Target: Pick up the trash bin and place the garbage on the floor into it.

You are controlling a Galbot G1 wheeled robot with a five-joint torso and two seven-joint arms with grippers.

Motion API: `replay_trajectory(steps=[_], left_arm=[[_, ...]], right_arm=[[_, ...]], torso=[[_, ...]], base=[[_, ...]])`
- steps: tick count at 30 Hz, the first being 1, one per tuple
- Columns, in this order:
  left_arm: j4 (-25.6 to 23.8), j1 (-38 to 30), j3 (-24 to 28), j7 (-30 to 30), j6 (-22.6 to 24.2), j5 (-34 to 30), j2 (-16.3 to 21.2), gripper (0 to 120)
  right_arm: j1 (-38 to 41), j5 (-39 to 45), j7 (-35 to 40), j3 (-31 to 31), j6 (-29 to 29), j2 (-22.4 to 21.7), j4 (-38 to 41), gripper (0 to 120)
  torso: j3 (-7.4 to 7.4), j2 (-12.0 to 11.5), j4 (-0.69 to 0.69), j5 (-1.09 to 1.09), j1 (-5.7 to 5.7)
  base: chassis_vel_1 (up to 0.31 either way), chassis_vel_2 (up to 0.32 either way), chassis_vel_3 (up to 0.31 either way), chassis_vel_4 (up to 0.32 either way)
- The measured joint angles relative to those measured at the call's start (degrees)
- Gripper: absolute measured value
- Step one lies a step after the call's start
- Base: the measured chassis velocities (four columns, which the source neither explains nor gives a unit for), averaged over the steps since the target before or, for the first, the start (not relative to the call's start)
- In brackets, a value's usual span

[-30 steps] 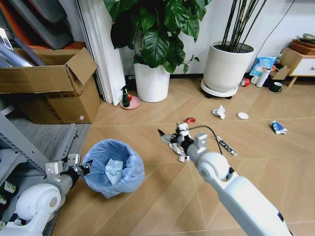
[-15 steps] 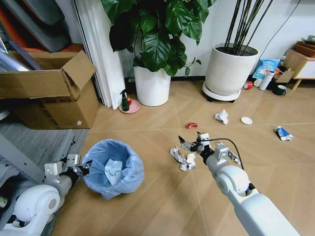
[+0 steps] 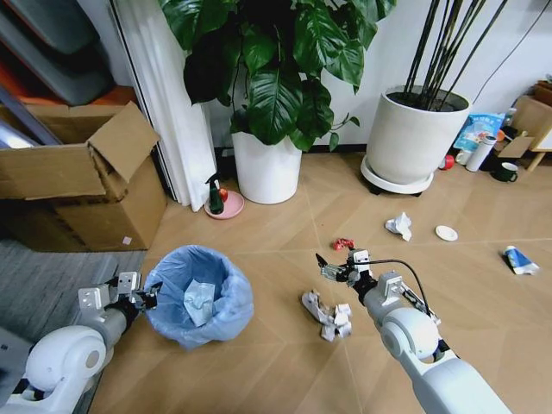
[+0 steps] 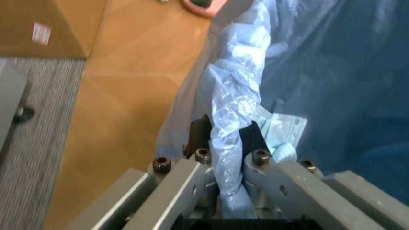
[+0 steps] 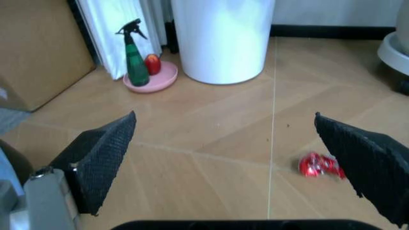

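1. Our left gripper (image 4: 223, 143) is clamped on the crinkly blue bag rim of the trash bin (image 3: 198, 295), down at the near left of the floor. From the left wrist view the bag bunches right between the fingers, so we can't make out the dark bin wall under it.
2. There's a pale packet (image 3: 199, 300) sitting inside the bin, partly hidden by liner folds.
3. Our right gripper (image 3: 335, 269) hangs above the wooden floor (image 3: 285, 371) mid-room with its jaws spread wide and nothing in them. The red wrapper (image 5: 321, 166) lies just past it.
4. Crumpled white papers (image 3: 329, 315) lie on the floor just beside our right arm, between it and the bin.
5. Farther off: another white tissue (image 3: 398, 226), a white disc (image 3: 446, 233), and a blue-white packet (image 3: 519, 259) near the right edge.
6. Around it all: a cardboard box (image 3: 82, 185), two white planters (image 3: 267, 166), and a green spray bottle (image 5: 135, 57) on a pink dish (image 5: 151, 79).
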Motion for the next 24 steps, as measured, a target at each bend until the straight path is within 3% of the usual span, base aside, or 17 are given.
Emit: replay_trajectory(steps=[10,17,24], left_arm=[[0.40,-0.20,-0.12,0.56,-0.23,-0.04,-0.25,0],[0.89,-0.24,-0.30,1.51,-0.52,0.11,-0.53,0],[1.02,-0.10,-0.32,2.29,-0.80,0.37,-0.83,0]], right_arm=[[-5.94,-5.98,-3.51,-1.01,-1.21,-1.12,-2.10,100],[-9.09,-13.05,-16.16,-0.78,1.14,-3.32,-10.32,100],[-7.92,-13.47,-20.14,-2.37,0.10,-4.62,-16.24,100]], torso=[[0.01,0.00,0.00,0.04,0.02],[-0.02,0.00,0.00,0.04,-0.02],[-0.01,0.00,0.01,0.03,-0.01]], base=[[-0.166,0.175,0.179,-0.148],[0.028,-0.030,-0.049,0.017],[0.022,-0.010,-0.012,0.023]])
